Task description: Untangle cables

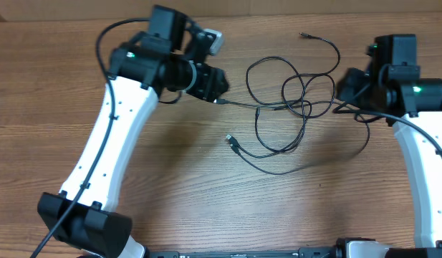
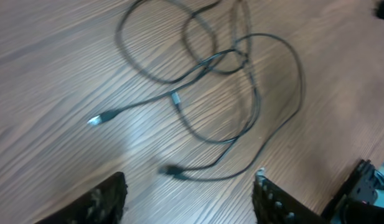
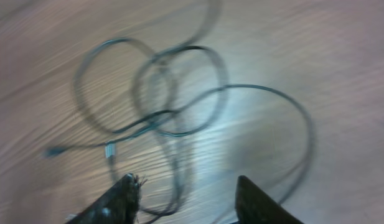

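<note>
The thin black cables (image 1: 281, 107) lie in overlapping loops on the wooden table (image 1: 206, 186), between the two arms. One plug end (image 1: 232, 141) lies at the front and another (image 1: 304, 34) at the back. A third end (image 1: 222, 102) lies just below my left gripper (image 1: 221, 87). That gripper is open and empty, with the loops (image 2: 229, 59) and two plugs (image 2: 95, 119) beyond its jaws (image 2: 188, 190). My right gripper (image 1: 342, 92) is at the right side of the tangle. It is open (image 3: 188, 196), and a blurred strand (image 3: 179, 168) runs down between its fingers.
A thicker black wire (image 1: 365, 136) hangs in a loop beside the right arm. The left arm's white link (image 1: 109, 136) crosses the table's left half. The arm bases sit at the front edge.
</note>
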Robot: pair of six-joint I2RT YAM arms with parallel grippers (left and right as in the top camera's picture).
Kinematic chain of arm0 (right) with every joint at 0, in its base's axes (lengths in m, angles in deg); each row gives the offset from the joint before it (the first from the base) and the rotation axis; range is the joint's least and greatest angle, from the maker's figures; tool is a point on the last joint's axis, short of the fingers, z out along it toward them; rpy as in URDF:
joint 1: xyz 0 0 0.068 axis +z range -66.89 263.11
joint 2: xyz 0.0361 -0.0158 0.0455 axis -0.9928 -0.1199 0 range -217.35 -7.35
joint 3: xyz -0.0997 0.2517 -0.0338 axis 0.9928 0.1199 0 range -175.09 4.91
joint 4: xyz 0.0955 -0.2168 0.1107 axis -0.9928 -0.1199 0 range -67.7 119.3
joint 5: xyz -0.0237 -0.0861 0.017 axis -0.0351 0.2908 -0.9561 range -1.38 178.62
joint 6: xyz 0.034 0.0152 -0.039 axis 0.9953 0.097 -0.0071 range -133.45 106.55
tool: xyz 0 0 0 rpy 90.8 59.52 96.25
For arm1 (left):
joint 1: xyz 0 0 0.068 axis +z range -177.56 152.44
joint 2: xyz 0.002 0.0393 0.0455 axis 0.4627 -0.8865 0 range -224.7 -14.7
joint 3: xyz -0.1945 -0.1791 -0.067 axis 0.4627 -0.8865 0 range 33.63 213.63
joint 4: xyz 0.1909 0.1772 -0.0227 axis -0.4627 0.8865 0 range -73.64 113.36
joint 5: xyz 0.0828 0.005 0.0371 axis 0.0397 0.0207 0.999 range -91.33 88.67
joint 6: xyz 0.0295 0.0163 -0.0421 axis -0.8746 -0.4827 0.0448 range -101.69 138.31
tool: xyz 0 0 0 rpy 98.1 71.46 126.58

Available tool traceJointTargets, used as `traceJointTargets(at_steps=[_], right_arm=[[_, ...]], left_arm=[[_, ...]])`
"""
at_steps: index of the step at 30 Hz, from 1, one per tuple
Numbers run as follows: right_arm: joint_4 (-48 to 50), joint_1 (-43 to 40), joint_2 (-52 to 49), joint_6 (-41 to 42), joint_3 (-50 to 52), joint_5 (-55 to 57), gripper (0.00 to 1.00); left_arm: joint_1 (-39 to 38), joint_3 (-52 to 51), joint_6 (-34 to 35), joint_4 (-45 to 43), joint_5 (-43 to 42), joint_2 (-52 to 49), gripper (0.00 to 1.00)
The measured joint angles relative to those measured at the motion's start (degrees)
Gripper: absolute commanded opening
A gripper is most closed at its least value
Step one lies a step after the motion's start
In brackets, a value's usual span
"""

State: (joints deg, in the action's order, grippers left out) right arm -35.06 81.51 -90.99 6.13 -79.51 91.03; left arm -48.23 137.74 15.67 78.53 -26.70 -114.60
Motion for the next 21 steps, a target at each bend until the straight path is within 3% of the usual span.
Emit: traceJointTargets(at_steps=[4, 7, 8, 13, 21], right_arm=[[-2.3, -4.2, 0.0, 3.3, 0.0, 3.1, 0.73], [-3.4, -7.9, 0.0, 4.9, 0.0, 3.7, 0.97], [-3.7, -9.3, 0.0, 5.3, 0.0, 3.5, 1.0], [-5.0, -13.7, 0.0, 6.2, 0.0, -0.2, 1.0], [-6.0, -14.1, 0.0, 6.0, 0.0, -3.3, 1.0]], left_arm=[[-4.7, 0.0, -0.5, -3.7, -0.2, -1.8, 0.73], [-8.1, 0.0, -0.7, -7.2, -0.3, -4.9, 0.74], [-9.3, 0.0, -0.7, -8.4, -0.4, -6.2, 0.74], [-14.8, 0.0, -1.2, -16.5, -0.4, -12.4, 0.77], [-21.7, 0.0, -2.4, -26.4, -0.3, -20.4, 0.8]])
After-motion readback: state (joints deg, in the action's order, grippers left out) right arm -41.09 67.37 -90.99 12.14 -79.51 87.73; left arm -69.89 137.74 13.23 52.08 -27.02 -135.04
